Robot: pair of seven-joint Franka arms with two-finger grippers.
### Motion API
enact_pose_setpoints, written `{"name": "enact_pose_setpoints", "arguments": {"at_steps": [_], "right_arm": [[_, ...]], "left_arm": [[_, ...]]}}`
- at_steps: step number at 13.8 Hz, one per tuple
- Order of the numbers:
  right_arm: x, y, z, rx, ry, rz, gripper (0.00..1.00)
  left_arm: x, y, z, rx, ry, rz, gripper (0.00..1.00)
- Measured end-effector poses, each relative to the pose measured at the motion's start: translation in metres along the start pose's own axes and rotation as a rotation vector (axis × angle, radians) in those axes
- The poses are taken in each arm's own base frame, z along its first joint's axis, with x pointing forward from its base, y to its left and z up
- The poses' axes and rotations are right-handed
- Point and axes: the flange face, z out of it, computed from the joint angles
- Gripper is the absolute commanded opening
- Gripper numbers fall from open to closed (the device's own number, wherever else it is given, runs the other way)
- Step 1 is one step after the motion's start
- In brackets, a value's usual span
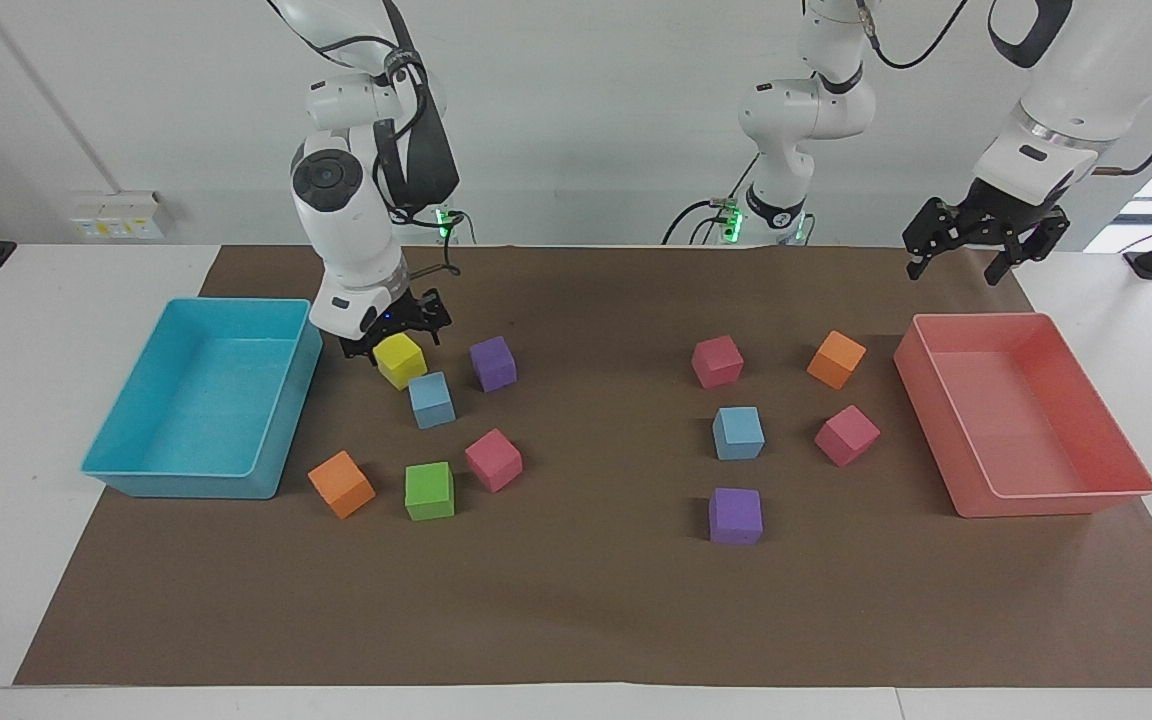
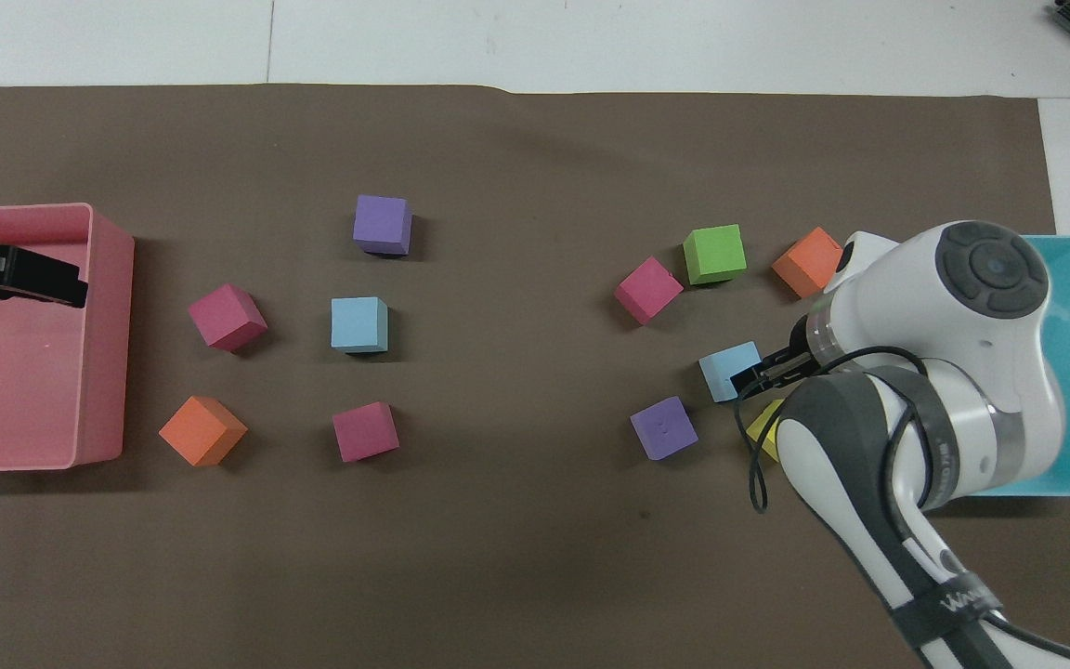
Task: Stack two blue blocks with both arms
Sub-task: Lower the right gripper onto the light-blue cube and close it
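Two sky-blue blocks lie on the brown mat. One blue block (image 1: 431, 398) (image 2: 729, 370) sits among the cubes beside the turquoise tray, next to a yellow cube (image 1: 400, 360). The other blue block (image 1: 738, 432) (image 2: 359, 324) sits in the group beside the pink tray. My right gripper (image 1: 393, 335) (image 2: 763, 376) is open and empty, low over the yellow cube, just short of the first blue block. My left gripper (image 1: 956, 268) (image 2: 33, 279) is open and empty, raised near the pink tray.
A turquoise tray (image 1: 201, 480) stands at the right arm's end and a pink tray (image 1: 1036, 495) at the left arm's end. Purple (image 1: 493, 363), pink (image 1: 493, 460), green (image 1: 429, 490) and orange (image 1: 341, 484) cubes surround the first blue block. Several more cubes surround the other.
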Motion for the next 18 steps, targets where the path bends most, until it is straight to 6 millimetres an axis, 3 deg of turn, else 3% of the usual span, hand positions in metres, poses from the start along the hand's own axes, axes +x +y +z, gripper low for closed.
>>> {"name": "enact_pose_setpoints", "arguments": {"at_steps": [8, 10, 15, 18], "right_arm": [[0.012, -0.006, 0.077, -0.012, 0.032, -0.015, 1.00], [0.012, -0.015, 0.093, -0.014, 0.034, -0.032, 1.00], [0.006, -0.019, 0.105, -0.011, 0.012, -0.042, 1.00], [0.003, -0.010, 0.108, -0.010, 0.006, -0.054, 1.00]], "left_arm": [[0.000, 0.007, -0.003, 0.000, 0.001, 0.012, 1.00], [0.000, 0.007, -0.003, 0.000, 0.000, 0.013, 1.00], [-0.001, -0.001, -0.003, 0.001, 0.000, -0.001, 1.00], [-0.001, -0.002, -0.003, 0.001, 0.000, -0.002, 1.00]]}}
